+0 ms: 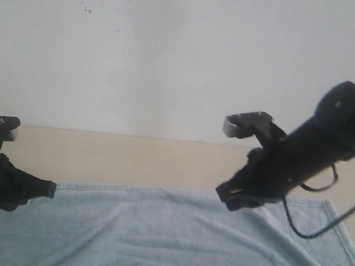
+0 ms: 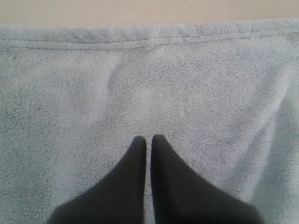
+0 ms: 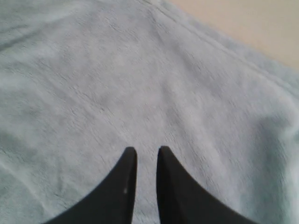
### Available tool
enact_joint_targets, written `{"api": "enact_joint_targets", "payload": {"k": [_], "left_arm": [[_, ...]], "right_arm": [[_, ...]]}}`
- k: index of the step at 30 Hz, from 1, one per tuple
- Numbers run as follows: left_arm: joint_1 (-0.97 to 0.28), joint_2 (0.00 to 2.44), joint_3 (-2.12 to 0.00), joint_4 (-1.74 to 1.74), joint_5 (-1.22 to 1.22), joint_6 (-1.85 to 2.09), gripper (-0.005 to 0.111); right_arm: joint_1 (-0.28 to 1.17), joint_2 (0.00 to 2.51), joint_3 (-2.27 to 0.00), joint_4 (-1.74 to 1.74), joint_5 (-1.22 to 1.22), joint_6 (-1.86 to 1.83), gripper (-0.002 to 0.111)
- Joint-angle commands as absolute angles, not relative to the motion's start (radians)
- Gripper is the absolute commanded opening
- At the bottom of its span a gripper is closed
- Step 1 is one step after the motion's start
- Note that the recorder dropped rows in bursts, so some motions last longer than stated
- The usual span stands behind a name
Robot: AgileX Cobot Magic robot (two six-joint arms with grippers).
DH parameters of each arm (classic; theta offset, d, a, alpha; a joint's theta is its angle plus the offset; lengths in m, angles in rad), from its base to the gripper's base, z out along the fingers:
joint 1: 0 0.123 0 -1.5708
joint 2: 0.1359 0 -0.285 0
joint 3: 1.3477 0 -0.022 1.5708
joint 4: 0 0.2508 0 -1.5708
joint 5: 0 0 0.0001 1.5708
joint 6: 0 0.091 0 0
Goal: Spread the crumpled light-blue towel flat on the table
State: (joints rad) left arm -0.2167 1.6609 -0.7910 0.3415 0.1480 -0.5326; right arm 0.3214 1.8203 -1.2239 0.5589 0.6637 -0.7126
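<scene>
Left gripper point(image 2: 147, 138) closed, right gripper point(image 3: 146, 150) barely parted, both empty: sweep the towel point(image 1: 173, 234) creases outward toward nine and three o'clock.

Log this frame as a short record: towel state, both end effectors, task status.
towel: spread out on the table, only shallow wrinkles showing
left end effector: shut, empty, over the towel
right end effector: slightly open, empty, over the towel
task status: looks nearly done; near edge out of view

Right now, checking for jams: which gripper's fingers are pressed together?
The left gripper: its fingers meet, while the right gripper shows a gap between them.
</scene>
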Motion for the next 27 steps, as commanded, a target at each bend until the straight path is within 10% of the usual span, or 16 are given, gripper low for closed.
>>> {"api": "enact_joint_targets", "payload": {"k": [1, 11, 27], "left_arm": [[-0.222, 1.663, -0.79, 0.328, 0.162, -0.529, 0.004], [-0.222, 1.445, -0.654, 0.322, 0.059, -0.559, 0.004], [-0.222, 0.98, -0.423, 0.268, 0.105, -0.559, 0.004]], "right_arm": [[0.246, 1.682, -0.967, 0.548, 0.477, -0.658, 0.016], [0.214, 1.303, -0.533, 0.599, 0.096, -0.652, 0.016], [0.219, 0.87, -0.396, 0.663, 0.167, -0.61, 0.0]]}}
